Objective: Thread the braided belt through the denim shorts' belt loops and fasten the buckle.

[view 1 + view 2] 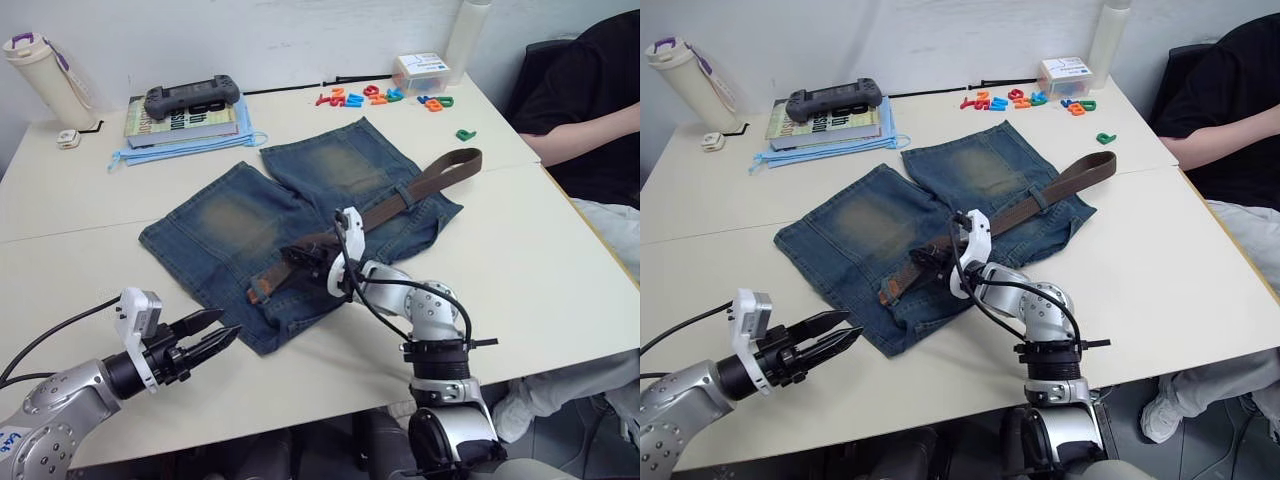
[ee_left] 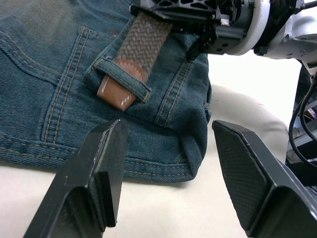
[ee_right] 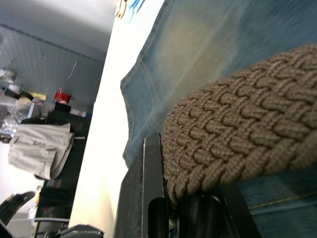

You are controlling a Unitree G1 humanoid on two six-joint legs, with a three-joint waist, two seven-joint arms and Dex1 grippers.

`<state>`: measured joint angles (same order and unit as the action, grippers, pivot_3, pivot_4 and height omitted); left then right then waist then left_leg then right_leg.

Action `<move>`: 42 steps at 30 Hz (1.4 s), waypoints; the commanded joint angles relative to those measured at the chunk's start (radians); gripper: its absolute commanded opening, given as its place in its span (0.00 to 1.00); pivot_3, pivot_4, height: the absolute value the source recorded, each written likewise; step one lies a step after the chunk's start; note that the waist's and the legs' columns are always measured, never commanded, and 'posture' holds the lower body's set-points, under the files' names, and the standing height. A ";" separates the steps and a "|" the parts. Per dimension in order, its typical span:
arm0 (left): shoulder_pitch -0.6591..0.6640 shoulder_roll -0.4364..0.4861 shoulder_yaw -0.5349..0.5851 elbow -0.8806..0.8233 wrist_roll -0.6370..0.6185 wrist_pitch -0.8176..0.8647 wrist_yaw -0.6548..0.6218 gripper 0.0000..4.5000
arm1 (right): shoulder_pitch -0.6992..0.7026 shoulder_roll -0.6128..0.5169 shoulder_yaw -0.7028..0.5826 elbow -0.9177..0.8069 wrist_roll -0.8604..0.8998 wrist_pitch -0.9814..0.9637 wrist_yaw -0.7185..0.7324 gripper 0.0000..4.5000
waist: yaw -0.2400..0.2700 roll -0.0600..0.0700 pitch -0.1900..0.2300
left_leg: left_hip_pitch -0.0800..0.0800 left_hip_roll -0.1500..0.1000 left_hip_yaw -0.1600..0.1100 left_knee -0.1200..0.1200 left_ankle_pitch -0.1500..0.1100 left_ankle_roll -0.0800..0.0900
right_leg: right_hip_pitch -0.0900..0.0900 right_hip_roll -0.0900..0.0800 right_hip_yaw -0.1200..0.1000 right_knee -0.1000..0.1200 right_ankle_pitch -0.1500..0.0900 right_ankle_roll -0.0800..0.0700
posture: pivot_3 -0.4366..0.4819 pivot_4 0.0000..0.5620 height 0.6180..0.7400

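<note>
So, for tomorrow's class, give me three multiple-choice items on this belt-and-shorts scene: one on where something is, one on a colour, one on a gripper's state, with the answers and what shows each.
1. Where is the tan tip of the braided belt?
A. Hanging off the table edge
B. Poking out from under a belt loop of the denim shorts
C. Held by a person

2. What colour is the small piece alone on the table near the shorts' right leg?
A. Green
B. Red
C. White

3. What state is the left gripper in?
A. Shut on the belt
B. Shut on the shorts
C. Open, holding nothing

Answers:
1. B, since the leather tip emerges from under the denim loop.
2. A, since the green piece lies apart from the other coloured pieces.
3. C, since its fingers stand apart over the table, short of the shorts.
</note>
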<state>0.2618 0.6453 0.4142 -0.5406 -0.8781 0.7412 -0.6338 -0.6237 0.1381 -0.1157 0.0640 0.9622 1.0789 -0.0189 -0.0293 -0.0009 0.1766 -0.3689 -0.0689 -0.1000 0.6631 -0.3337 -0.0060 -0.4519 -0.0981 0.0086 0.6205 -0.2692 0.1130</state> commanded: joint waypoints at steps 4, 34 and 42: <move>-0.054 -0.030 0.023 0.082 -0.034 0.027 0.056 0.68 | -0.009 0.073 0.012 0.058 -0.007 -0.012 0.022 0.00 | -0.001 0.000 0.000 | 0.000 0.000 0.000 0.000 0.000 0.000 | 0.000 0.000 0.000 0.000 0.000 0.000 | 0.48 0.27 0.78; -0.243 -0.231 0.015 0.303 -0.299 0.302 0.328 0.68 | -0.041 0.123 0.040 0.183 0.043 -0.046 0.115 0.00 | -0.017 -0.005 -0.004 | 0.010 0.002 0.001 0.000 -0.001 -0.003 | 0.005 0.002 0.000 0.005 -0.001 -0.002 | 0.48 0.27 0.78; -0.232 -0.233 0.030 0.294 -0.369 0.310 0.338 0.52 | -0.039 0.118 0.041 0.178 0.037 -0.044 0.109 0.00 | -0.017 -0.005 -0.004 | 0.010 0.002 0.001 0.000 -0.001 -0.003 | 0.005 0.002 0.000 0.005 -0.001 -0.002 | 0.48 0.27 0.78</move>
<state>0.0224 0.4142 0.4246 -0.2275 -1.2126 1.0536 -0.2951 -0.6430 0.1458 -0.1086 0.2360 0.9988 1.0226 0.0864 -0.0465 -0.0062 0.1729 -0.3592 -0.0668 -0.0993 0.6630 -0.3344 -0.0093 -0.4465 -0.0960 0.0091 0.6255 -0.2706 0.1105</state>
